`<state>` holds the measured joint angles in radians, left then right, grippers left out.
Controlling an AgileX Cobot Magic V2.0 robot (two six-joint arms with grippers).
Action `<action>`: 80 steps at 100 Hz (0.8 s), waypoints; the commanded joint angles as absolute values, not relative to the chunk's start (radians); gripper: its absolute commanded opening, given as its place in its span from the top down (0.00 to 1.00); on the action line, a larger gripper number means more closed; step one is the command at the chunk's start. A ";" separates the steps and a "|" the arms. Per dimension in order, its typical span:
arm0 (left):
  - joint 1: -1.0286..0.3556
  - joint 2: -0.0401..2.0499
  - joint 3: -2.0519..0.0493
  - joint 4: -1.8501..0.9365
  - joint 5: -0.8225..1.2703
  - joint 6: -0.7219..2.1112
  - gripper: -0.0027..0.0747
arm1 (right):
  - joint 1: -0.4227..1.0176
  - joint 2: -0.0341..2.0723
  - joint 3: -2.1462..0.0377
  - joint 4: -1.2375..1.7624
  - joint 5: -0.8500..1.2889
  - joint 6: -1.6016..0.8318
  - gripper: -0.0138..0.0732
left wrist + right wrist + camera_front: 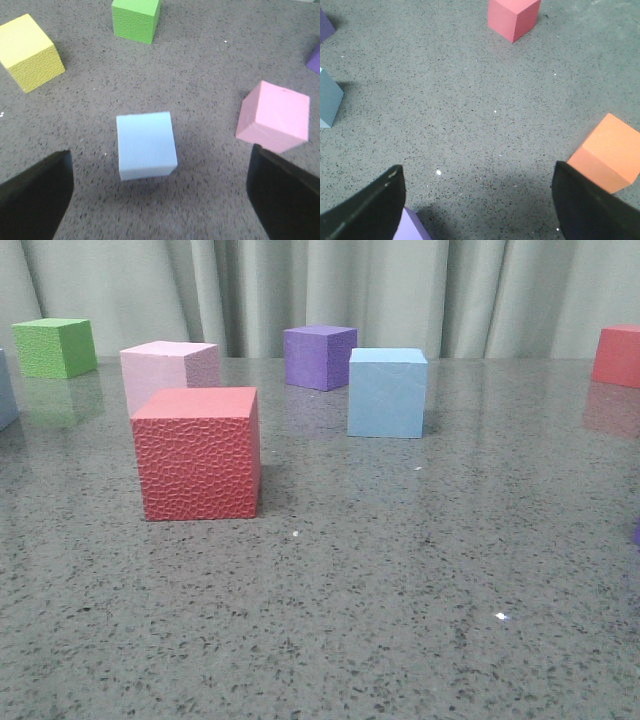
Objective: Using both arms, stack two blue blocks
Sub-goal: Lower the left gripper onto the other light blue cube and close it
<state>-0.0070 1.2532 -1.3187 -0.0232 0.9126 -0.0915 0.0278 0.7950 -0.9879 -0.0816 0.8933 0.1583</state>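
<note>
Left gripper (160,200) fingers (35,200) spread wide above one blue block (146,145); right gripper (477,210) likewise open, empty. Nothing stacked yet.

A grey speckled bench (400,620) carries scattered cubes. Nearest sits a textured red cube (198,453), a pink cube (168,372) just behind it. A light blue block (386,392) stands mid-bench, purple cube (318,356) beyond, green cube (54,347) far left. The left wrist view shows another blue block (146,145) and a yellow cube (30,52); the right, an orange cube (607,154).
</note>
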 commanded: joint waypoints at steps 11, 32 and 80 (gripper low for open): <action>-0.016 1.376 -1.446 -0.035 0.901 -0.124 0.11 | 0.023 0.789 -1.014 -0.097 0.822 0.151 0.15; -0.016 1.474 -1.485 -0.031 0.908 -0.128 0.11 | 0.023 0.789 -1.014 -0.097 0.822 0.151 0.15; -0.016 1.579 -1.485 0.000 0.886 -0.151 0.11 | 0.023 0.789 -1.014 -0.097 0.820 0.151 0.15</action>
<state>-0.0070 1.6016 -1.4511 0.0000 0.9334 -0.1420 0.0278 0.7950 -0.9879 -0.0816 0.8933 0.1576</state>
